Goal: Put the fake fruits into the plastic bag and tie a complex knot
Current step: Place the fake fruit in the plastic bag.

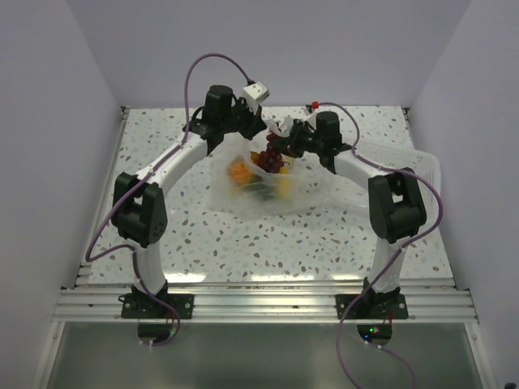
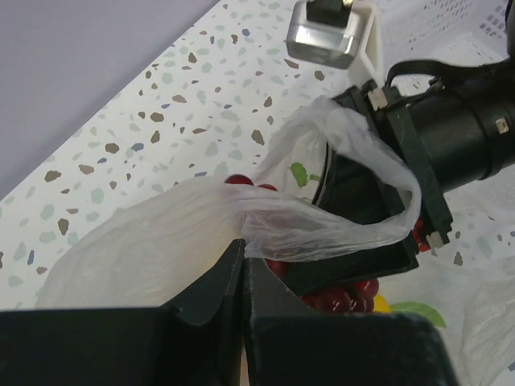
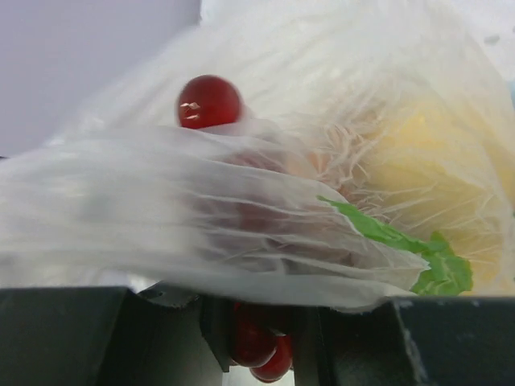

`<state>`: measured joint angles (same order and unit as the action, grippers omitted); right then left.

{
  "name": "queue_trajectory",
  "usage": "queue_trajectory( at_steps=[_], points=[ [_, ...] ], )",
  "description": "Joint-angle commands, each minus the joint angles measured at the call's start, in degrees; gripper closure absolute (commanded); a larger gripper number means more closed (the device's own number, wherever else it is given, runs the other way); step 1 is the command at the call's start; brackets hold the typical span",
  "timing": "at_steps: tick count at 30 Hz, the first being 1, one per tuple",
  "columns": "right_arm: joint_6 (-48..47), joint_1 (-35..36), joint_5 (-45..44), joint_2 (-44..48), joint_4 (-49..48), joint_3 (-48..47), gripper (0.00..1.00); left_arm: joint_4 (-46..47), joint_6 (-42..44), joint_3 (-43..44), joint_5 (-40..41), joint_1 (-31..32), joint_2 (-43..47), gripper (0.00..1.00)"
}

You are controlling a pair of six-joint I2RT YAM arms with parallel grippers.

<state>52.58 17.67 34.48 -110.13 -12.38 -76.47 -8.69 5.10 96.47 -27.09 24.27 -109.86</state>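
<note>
The clear plastic bag [image 1: 312, 188] lies at mid table with the fake fruits inside: an orange one [image 1: 239, 170], dark red grapes [image 1: 272, 161] and a yellow one [image 1: 285, 187]. My left gripper [image 1: 253, 134] is shut on a twisted strip of the bag's neck [image 2: 322, 233]. That strip loops around one finger [image 2: 354, 269] of my right gripper [image 1: 280, 144]. In the right wrist view the bag film [image 3: 201, 225] drapes over my right gripper [image 3: 261, 330], whose jaws stand a little apart with grapes [image 3: 256, 342] showing in the gap. A whitish bunch of plastic [image 1: 283, 126] rises between the grippers.
A rigid white slotted tray [image 1: 405, 158] stands at the right, close to the right arm; it also shows in the left wrist view [image 2: 471, 20]. Pale walls close in the speckled table [image 1: 203, 235] on three sides.
</note>
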Motion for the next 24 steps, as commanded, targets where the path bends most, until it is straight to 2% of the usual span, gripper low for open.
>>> queue_trajectory(
  at_steps=[1,2,3,4,7,11,13,16,17,21,24],
  points=[
    [-7.99,3.15,-2.92,-0.70,2.18,-1.50,0.88,1.13,-0.71,2.06,-1.38,-0.63,0.35,0.96],
    [-9.58,3.68,-3.27,-0.70,2.80,-1.49,0.82,1.13,-0.62,1.97,-1.38,-0.72,0.35,0.96],
    [-11.34,4.30,-3.89,-0.88,4.02,-1.93,0.63,1.13,-0.62,1.80,-1.47,-0.80,0.35,0.96],
    [-13.53,4.39,-4.24,-0.97,7.08,-2.37,0.51,1.13,-0.62,1.71,-1.39,-0.89,0.44,0.95],
    [-14.77,4.30,-3.80,0.08,8.68,-1.58,0.31,1.30,-1.32,1.71,-1.30,-1.24,0.18,0.96],
    [-17.94,4.39,-3.54,4.90,10.89,0.52,0.24,1.39,-2.12,2.24,-1.56,-1.51,0.00,0.95],
    [-19.69,4.21,-2.93,6.49,12.19,1.58,0.17,1.48,-2.20,2.32,-1.38,-1.60,0.09,0.95],
    [-22.77,4.04,-2.57,10.45,14.93,4.56,0.13,1.48,-2.29,2.32,-0.95,-1.95,0.18,0.95],
    [-23.22,3.86,-2.49,11.68,14.93,5.53,0.08,1.48,-2.38,2.24,-0.86,-1.95,0.18,0.95],
    [-23.92,3.07,-2.40,18.96,14.58,9.75,0.06,1.39,-2.99,2.32,-0.68,-2.39,-0.17,0.95],
    [-24.71,3.07,-1.26,21.09,14.57,12.30,0.06,1.48,-3.52,2.67,-0.86,-2.39,-0.70,0.95]
  ],
)
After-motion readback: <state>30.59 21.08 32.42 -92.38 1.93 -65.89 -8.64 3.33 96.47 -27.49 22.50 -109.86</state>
